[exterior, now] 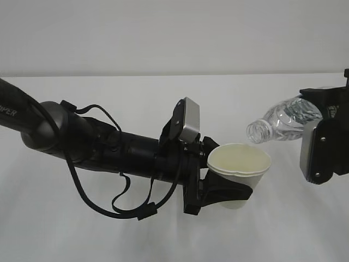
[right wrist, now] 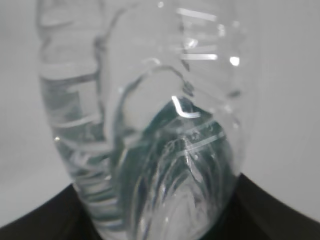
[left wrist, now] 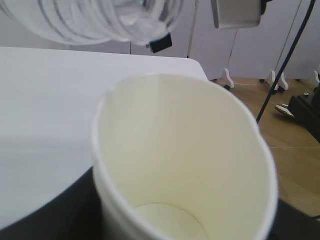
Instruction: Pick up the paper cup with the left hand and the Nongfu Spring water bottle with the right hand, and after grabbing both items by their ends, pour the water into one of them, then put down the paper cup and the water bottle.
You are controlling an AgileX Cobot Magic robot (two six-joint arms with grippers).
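Exterior view: the paper cup hangs in the air above the white table, a little right of centre, clamped low on its body by the left hand, whose black jaws wrap the cup's lower half; the cup stands nearly upright with its rim slightly squeezed out of round. Just up and to the right, the Nongfu Spring water bottle lies tilted with its open, capless mouth lowered toward the cup's far right rim, close but apart from it; the right hand is clamped on the bottle's base end at the right edge. The left wrist view shows the cup's cream inside, looking dry; the right wrist view shows the bottle's ribbed clear wall between dark jaws.
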